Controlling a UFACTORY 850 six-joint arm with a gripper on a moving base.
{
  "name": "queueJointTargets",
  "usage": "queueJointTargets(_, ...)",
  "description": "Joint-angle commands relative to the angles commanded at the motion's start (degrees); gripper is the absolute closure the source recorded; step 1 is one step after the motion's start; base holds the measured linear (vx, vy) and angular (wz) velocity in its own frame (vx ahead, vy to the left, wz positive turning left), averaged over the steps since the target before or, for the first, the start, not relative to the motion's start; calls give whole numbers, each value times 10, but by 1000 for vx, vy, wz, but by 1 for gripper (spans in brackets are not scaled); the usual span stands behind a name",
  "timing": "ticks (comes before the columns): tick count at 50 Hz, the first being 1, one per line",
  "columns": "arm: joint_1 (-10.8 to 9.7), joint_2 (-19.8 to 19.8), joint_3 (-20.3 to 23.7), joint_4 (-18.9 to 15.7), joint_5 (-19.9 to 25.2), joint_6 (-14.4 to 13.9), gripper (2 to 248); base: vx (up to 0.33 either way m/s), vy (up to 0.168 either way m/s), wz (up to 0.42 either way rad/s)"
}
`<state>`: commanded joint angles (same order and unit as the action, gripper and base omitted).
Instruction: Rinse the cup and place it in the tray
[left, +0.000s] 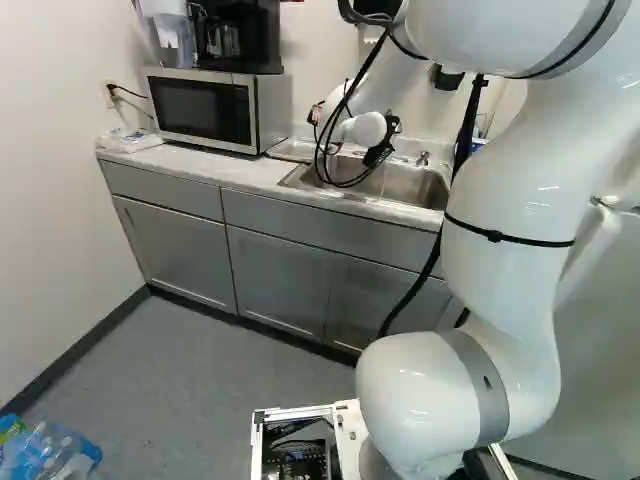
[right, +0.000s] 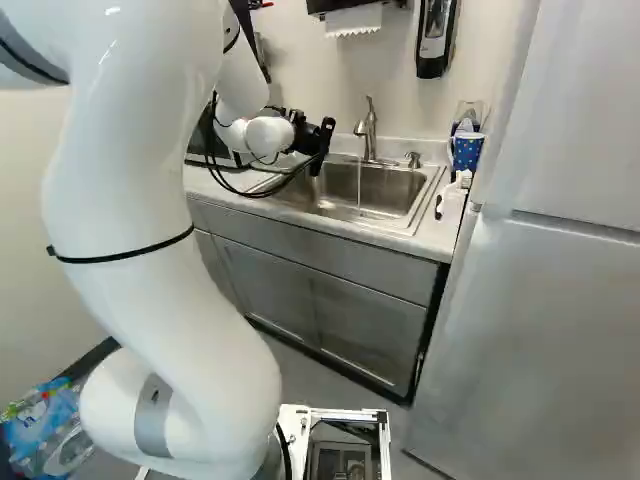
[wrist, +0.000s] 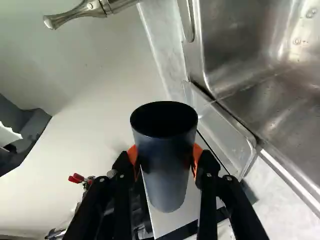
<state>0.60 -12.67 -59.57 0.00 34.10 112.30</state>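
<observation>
At the near end of the arm's reach over the sink's left part, my gripper (right: 318, 142) shows in the right base view. In the wrist view the gripper (wrist: 165, 162) is shut on a dark cup (wrist: 167, 175), its orange pads pressing from two sides; the cup's round mouth faces the camera, and its inside is too dark to make out. A clear tray (wrist: 226, 142) lies beside the cup, between the microwave and the steel sink (wrist: 270, 65). From the faucet (right: 368, 128) a thin stream of water runs into the sink.
The microwave (left: 205, 108) stands left of the sink, with a coffee maker (left: 238, 38) on top. A blue dotted mug (right: 466, 150) is on the counter's right end, by the fridge (right: 540, 330). A soap dispenser (right: 436, 38) hangs on the wall.
</observation>
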Motion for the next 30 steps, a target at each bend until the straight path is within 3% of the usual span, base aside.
queueJointTargets(9, 0, 0, 0, 0, 0, -41, 128, 0, 0, 0)
queueJointTargets(30, 0, 0, 0, 0, 0, -165, 128, 0, 0, 0)
